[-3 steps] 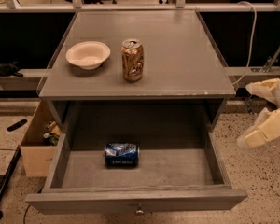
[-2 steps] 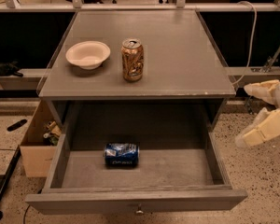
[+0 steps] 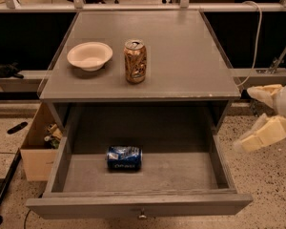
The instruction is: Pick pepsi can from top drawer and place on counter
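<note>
The pepsi can (image 3: pixel 124 158), blue with white lettering, lies on its side on the floor of the top drawer (image 3: pixel 138 207), left of the middle. The drawer is pulled fully open and its small metal knob shows on the front panel. The counter (image 3: pixel 181 56) is the grey cabinet top above it. My gripper (image 3: pixel 258 116) hangs to the right of the cabinet, outside the drawer, level with its right wall. Its two cream fingers (image 3: pixel 261 136) stand apart and hold nothing.
On the counter stand a gold-brown can (image 3: pixel 135 61) and a white bowl (image 3: pixel 89 56) to its left. A cardboard box (image 3: pixel 38 144) with clutter sits on the floor left of the drawer. A white cable (image 3: pixel 255 37) hangs at the right.
My gripper has drifted slightly left, toward the drawer's right side. The cans, bowl and drawer have not moved.
</note>
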